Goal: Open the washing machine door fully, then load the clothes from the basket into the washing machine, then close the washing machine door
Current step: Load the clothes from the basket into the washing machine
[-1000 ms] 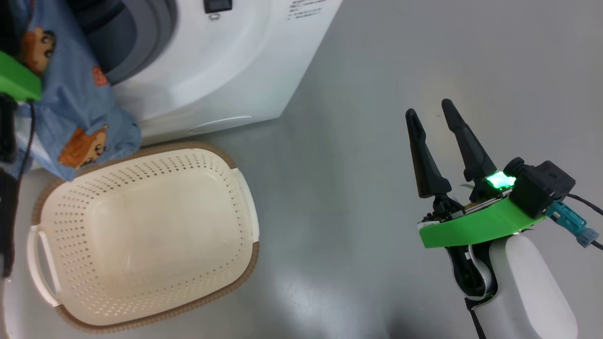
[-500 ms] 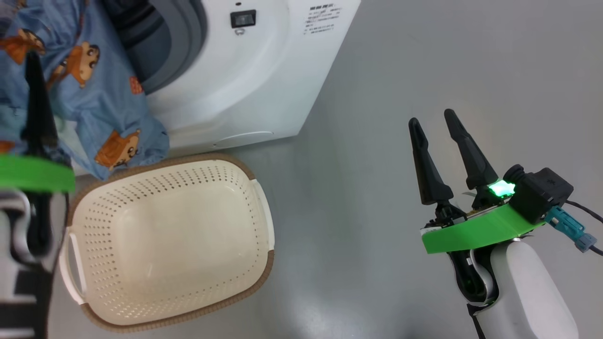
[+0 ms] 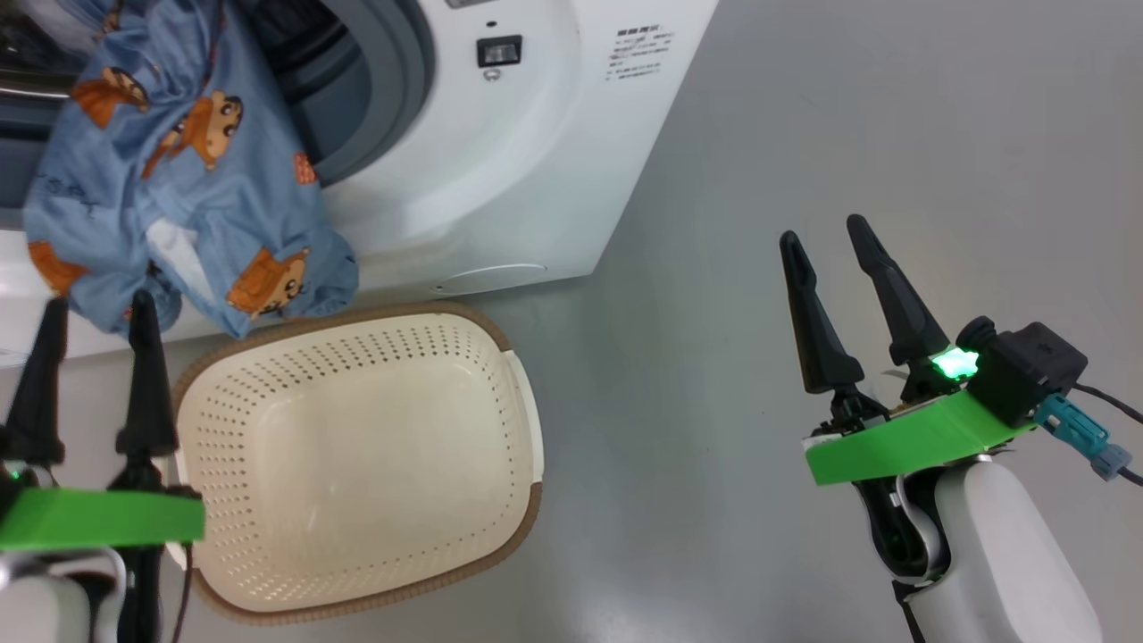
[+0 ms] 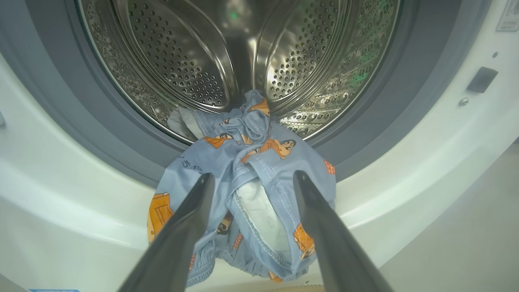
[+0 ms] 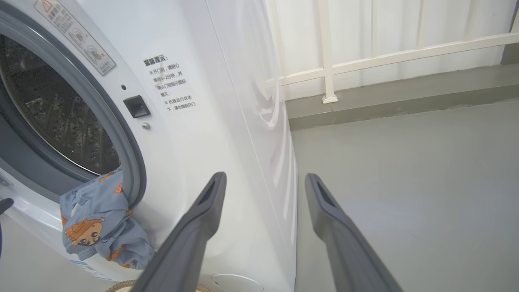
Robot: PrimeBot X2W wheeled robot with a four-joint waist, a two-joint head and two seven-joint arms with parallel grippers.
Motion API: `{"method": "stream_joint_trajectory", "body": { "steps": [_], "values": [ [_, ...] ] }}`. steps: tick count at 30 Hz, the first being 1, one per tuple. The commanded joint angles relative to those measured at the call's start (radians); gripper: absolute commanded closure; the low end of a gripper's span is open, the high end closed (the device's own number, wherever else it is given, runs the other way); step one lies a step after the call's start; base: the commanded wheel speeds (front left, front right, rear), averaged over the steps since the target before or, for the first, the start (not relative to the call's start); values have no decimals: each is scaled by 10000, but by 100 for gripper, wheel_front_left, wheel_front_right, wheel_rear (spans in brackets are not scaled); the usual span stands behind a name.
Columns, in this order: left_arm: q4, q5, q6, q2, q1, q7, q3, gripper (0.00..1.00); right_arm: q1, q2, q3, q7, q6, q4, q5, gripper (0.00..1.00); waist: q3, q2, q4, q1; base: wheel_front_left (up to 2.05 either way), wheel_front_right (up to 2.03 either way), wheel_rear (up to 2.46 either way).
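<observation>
The left gripper [image 3: 98, 305] has its two fingers spread with nothing between them. In its wrist view [image 4: 254, 176] the tips frame the clothes [image 4: 247, 162]; whether they brush the fabric cannot be told. Its arm is cut off by the near-left corner of the head view, leaving the fingers, a green bracket [image 3: 98, 518] and a sliver of pale forearm. The fingers point away, toward the washing machine [image 3: 518, 179].

The right gripper [image 3: 822, 229] is likewise spread and holds nothing, well apart to the right over grey floor [image 3: 714, 357]. Its fingers point far and slightly left. Its forearm [image 3: 1000, 554] rises from the near-right corner and runs out of frame. From its wrist view, the gripper [image 5: 265, 175] looks past the machine's [image 5: 194, 162] right front corner.

The clothes [image 3: 205, 196] are bunched on the lip of the opening. The upper part lies in the steel drum [image 4: 182, 61] and crosses the grey seal [image 3: 402, 98]. The rest hangs down the white front, above the far-left corner of the basket [image 3: 527, 500]. Whether the hem touches the rim cannot be told, nor how many garments make up the bundle. The basket's near-left rim is hidden behind the left bracket. The machine's top and left side are cut off in the head view, and the print on its label [image 3: 638, 49] is too small to read. In the right wrist view the clothes [image 5: 97, 227] show as a blue fold spilling out, with the drum behind them dim.
</observation>
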Motion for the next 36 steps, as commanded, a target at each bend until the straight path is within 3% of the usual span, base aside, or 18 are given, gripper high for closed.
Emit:
{"method": "stream_joint_trajectory", "body": {
  "steps": [1, 9, 17, 25, 36],
  "values": [
    [-433, 163, -24, 163, 318, -51, 418, 0, 318, -30, 182, -48, 16, -200, -94, 0, -97, -1, 95, 0, 0, 0, 0],
    [-670, 474, -25, -463, 938, -51, 473, 0, 419, -210, 119, -48, 16, -211, -85, 0, -262, -1, 304, 0, 0, 0, 0],
    [-388, 323, -25, -381, 780, -51, 233, 0, 385, -244, 204, -48, 16, -189, -87, 0, -240, -1, 302, 0, 0, 0, 0],
    [899, -392, -25, 245, 355, 6, -627, 0, 378, -217, 228, -48, 16, -178, -55, 0, -166, -1, 185, 0, 0, 0, 0],
    [3255, -1793, -25, 1163, -1552, 264, -2213, 0, 300, -118, 229, -48, 16, -248, -41, 0, 113, -1, -102, 0, 0, 0, 0]
  ]
}}
